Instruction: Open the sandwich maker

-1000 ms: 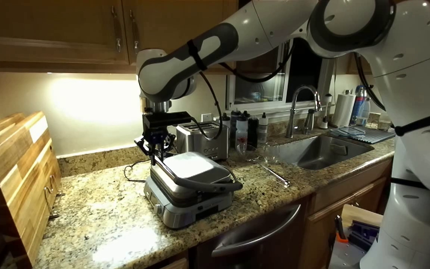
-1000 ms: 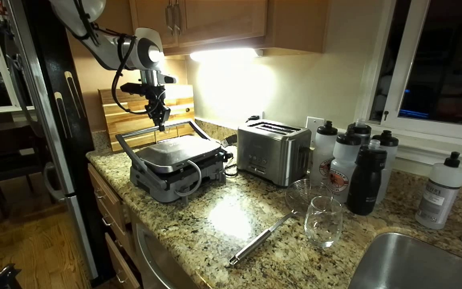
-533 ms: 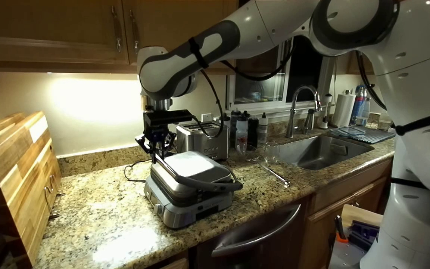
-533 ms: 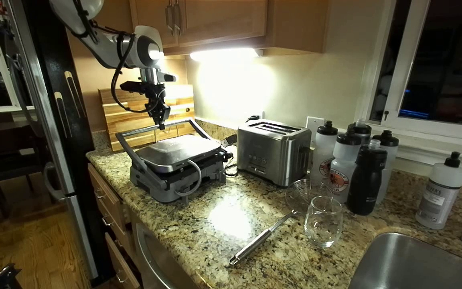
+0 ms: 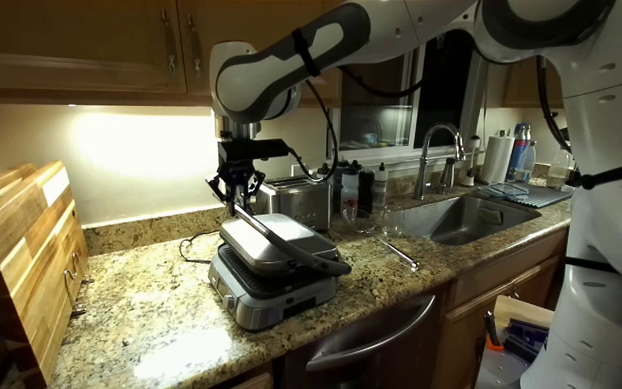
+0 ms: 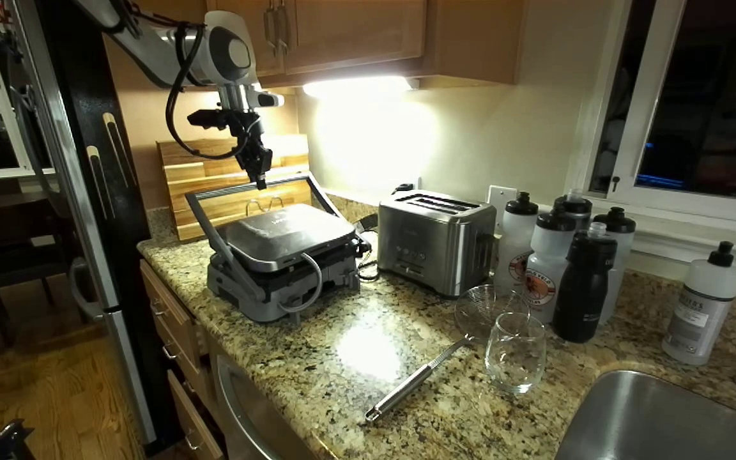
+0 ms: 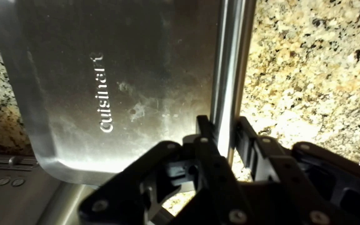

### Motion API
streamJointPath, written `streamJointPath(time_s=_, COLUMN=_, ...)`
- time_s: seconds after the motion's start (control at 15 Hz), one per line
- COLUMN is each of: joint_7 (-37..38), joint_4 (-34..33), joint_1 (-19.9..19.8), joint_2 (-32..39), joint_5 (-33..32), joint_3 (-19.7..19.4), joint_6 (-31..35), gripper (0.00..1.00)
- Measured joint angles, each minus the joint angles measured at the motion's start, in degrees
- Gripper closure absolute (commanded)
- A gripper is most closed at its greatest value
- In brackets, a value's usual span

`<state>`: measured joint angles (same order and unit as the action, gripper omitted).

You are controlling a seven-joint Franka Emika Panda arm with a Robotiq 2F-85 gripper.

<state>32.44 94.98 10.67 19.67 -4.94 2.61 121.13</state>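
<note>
The sandwich maker is a flat silver-grey press on the granite counter; it also shows in the other exterior frame. Its lid, marked Cuisinart in the wrist view, is raised and tilted, with a gap above the dark ribbed lower plate. The bar handle stands above the lid's front edge. My gripper has its two black fingers on either side of the bar, shut on it near the middle. In both exterior views the gripper is at the handle from above.
A steel toaster stands just behind the sandwich maker. Wooden boards stand at the counter's end. Several bottles, a glass, a strainer and the sink lie farther along. Upper cabinets hang above the arm.
My gripper and the handle have moved up and slightly back toward the hinge. The lid has lifted off the lower plate, which now shows. The base has stayed in place.
</note>
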Motion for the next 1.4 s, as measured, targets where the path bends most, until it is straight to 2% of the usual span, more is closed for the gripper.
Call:
streamJointPath(time_s=0.93, joint_7=7.8, joint_4=12.8, joint_1=-1.4, joint_2=-15.0, joint_5=-8.9, joint_3=-2.3, joint_6=4.6, gripper=0.94)
streamJointPath(time_s=1.0, joint_7=8.3, joint_4=13.7, joint_1=-1.7, joint_2=-16.0, joint_5=-9.5, joint_3=-2.3, joint_6=4.9, gripper=0.76)
streamJointPath(time_s=1.4, joint_7=7.4, joint_4=12.9, joint_1=-1.9, joint_2=-14.7, joint_5=-9.4, joint_3=-1.3, joint_6=5.2, gripper=0.76)
